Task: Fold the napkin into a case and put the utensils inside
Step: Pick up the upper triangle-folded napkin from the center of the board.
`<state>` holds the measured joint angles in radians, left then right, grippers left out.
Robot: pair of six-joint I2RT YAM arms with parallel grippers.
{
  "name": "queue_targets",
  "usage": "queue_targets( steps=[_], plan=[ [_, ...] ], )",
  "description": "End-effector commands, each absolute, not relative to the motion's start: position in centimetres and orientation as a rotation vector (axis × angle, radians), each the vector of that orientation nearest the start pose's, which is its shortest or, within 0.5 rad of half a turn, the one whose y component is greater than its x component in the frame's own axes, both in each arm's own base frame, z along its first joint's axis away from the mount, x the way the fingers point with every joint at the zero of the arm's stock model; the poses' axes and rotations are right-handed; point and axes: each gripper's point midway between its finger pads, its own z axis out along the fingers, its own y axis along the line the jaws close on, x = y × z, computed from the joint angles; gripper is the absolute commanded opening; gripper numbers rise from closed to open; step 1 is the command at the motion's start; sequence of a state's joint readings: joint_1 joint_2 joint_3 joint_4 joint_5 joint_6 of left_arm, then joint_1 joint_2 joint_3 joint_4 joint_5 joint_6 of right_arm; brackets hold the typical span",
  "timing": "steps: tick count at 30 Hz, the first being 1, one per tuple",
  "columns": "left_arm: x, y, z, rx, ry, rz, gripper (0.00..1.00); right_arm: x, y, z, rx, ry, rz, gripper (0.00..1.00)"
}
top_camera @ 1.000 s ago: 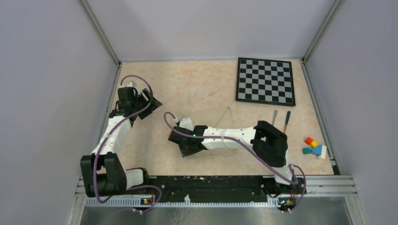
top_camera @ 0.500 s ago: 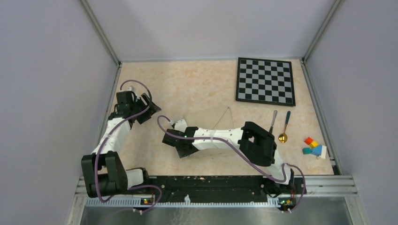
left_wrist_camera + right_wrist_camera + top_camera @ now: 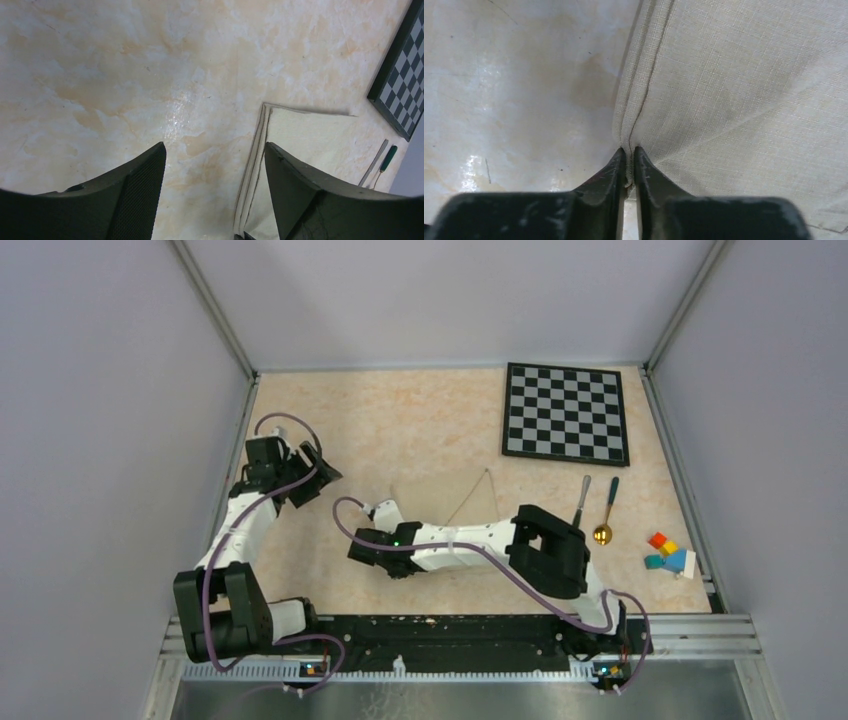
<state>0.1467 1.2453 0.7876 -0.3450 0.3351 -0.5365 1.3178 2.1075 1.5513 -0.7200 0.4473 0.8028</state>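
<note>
Napkin (image 3: 749,75) folded edge, mid-frame, clamped between right gripper (image 3: 630,152) fingers, left gripper (image 3: 214,150) spread wide over open tabletop (image 3: 100,75) at left.

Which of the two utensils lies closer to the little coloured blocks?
The spoon, with its gold bowl and dark handle; the silver knife lies beside it, farther from the blocks.

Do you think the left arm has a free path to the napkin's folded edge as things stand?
Probably yes: the left tool is open, with only tabletop between it and the napkin, though the right tool pinches that edge.
</note>
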Motion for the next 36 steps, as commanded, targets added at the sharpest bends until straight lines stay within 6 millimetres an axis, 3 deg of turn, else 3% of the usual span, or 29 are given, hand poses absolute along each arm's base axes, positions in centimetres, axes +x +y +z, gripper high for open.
queue_targets(
  steps=[1, 3, 8, 13, 17, 21, 24, 36],
  plan=[
    [32.3, -3.5, 11.9, -0.605, 2.288, -0.619, 0.79, 15.8, 36.4, -1.7, -0.696, 2.501, -0.234, 0.0],
    [32.1, -4.3, 11.5, -0.601, 2.297, -0.683, 0.82, 16.3, 36.6, -1.1, -0.743, 2.458, -0.231, 0.0],
    [30.9, -7.4, 9.7, -0.588, 2.319, -0.929, 0.86, 16.4, 38.4, 2.9, -0.825, 2.365, -0.008, 0.0],
    [29.4, -13.1, 8.6, -0.558, 2.312, -1.193, 0.88, 15.3, 39.8, 5.0, -0.853, 2.324, 0.235, 0.0],
    [28.4, -17.3, 7.4, -0.609, 2.33, -1.287, 0.9, 15.2, 39.5, 6.4, -0.825, 2.301, 0.31, 0.0],
    [28.2, -17.9, 5.2, -0.781, 2.337, -1.255, 0.84, 15.2, 38.6, 7.1, -0.79, 2.293, 0.373, 0.0],
    [28.7, -17.8, 4.3, -0.834, 2.334, -1.192, 0.74, 15.6, 38.2, 7.8, -0.764, 2.277, 0.411, 0.0],
    [30.4, -18.7, 2.5, -0.866, 2.372, -1.147, 0.39, 16.1, 37.6, 8.6, -0.759, 2.238, 0.495, 0.0]
  ],
)
